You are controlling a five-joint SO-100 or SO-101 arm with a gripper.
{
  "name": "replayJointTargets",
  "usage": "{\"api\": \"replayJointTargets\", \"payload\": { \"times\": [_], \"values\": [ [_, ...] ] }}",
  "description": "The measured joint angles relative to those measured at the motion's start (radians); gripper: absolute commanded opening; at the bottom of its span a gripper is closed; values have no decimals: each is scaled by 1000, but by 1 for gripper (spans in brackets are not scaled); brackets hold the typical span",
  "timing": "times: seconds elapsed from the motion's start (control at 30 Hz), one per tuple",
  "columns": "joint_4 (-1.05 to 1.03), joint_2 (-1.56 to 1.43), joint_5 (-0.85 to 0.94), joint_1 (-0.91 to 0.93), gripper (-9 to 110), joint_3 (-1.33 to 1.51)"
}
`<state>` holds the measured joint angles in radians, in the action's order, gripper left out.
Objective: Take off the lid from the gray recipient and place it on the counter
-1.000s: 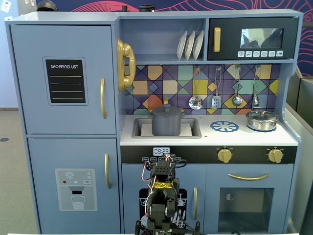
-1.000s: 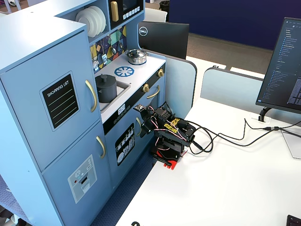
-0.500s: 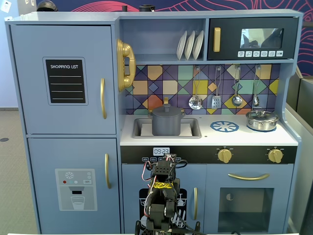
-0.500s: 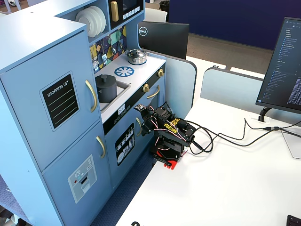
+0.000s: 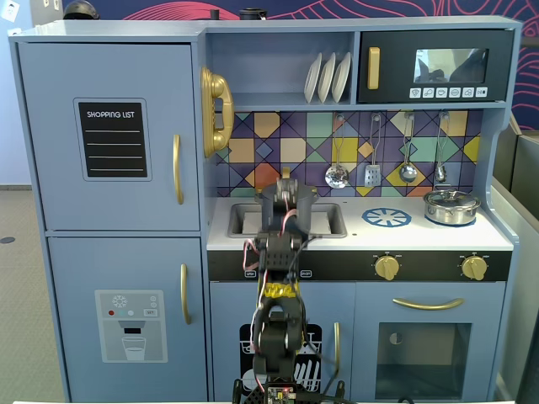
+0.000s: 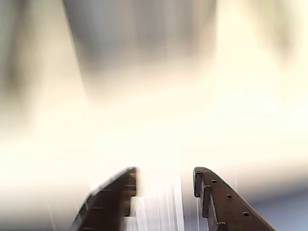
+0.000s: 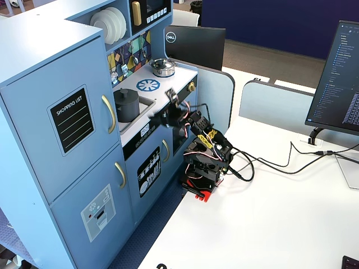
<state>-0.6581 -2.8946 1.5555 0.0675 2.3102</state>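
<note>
The gray recipient stands in the sink basin with the dark gray lid lying flat on top of it. My gripper is open and empty. It hovers at the front edge of the white counter, a short way in front of the pot and not touching it. In a fixed view from the front, the arm and gripper hide most of the pot. In the wrist view the picture is blurred; the gripper shows two spread fingers with nothing between them.
A shiny silver pot with its own lid stands at the far end of the counter, also in a fixed view from the front. A blue burner print lies between sink and silver pot. Utensils hang above.
</note>
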Motion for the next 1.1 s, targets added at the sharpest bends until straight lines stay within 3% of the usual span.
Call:
{"api": "replayJointTargets", "payload": {
  "times": [0.13,0.27,0.57,1.1],
  "values": [
    [268,146,21,0,16,-97],
    [407,222,40,0,16,-127],
    [456,318,58,5,24,-129],
    [502,538,81,15,20,-209]
  ]
}}
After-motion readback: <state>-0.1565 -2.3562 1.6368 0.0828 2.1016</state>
